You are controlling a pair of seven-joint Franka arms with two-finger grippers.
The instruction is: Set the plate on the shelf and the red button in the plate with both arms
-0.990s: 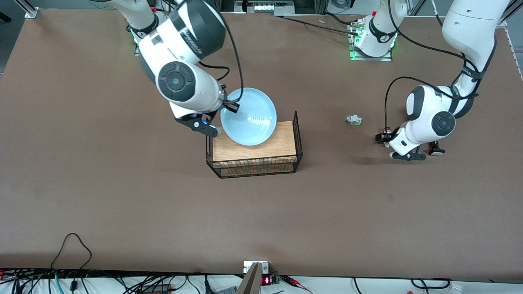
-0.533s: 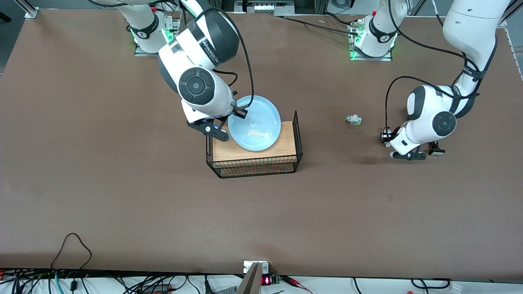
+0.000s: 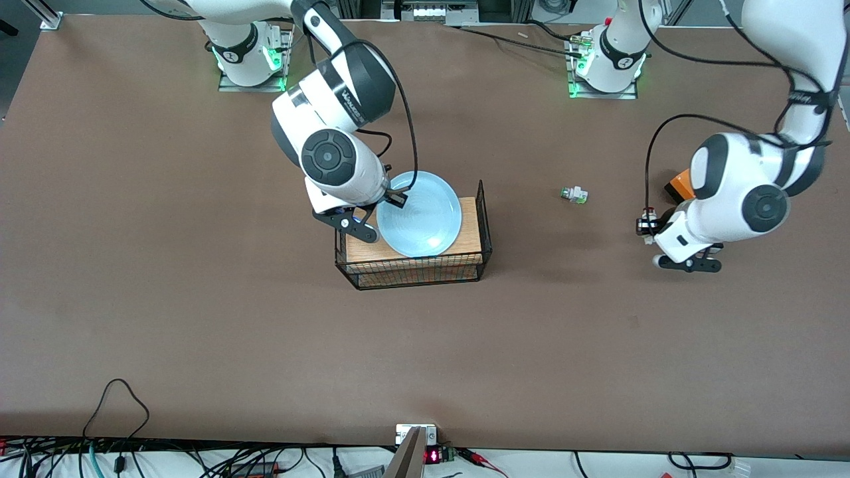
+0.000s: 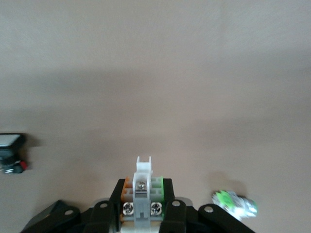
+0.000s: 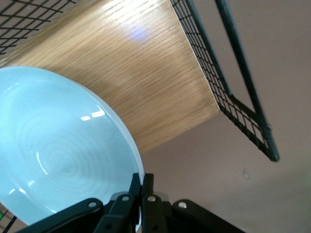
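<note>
Right gripper [image 3: 382,206] is clenched on the plate's [image 3: 420,214] rim at its 9 o'clock edge in the front view, holding the pale blue plate over the wooden board [image 3: 468,226] of the wire basket [image 3: 487,229]; in the right wrist view the fingers [image 5: 147,183] pinch the rim of the plate [image 5: 63,150]. At 3 o'clock from the basket lies a white part with a green tip [image 3: 574,194]. Left gripper [image 3: 684,255] is up over the table [image 3: 199,299] toward the left arm's end, grasping the red button [image 4: 142,191] between its fingers [image 4: 176,209]. An orange object [image 3: 681,184] shows at 12 o'clock from that gripper.
</note>
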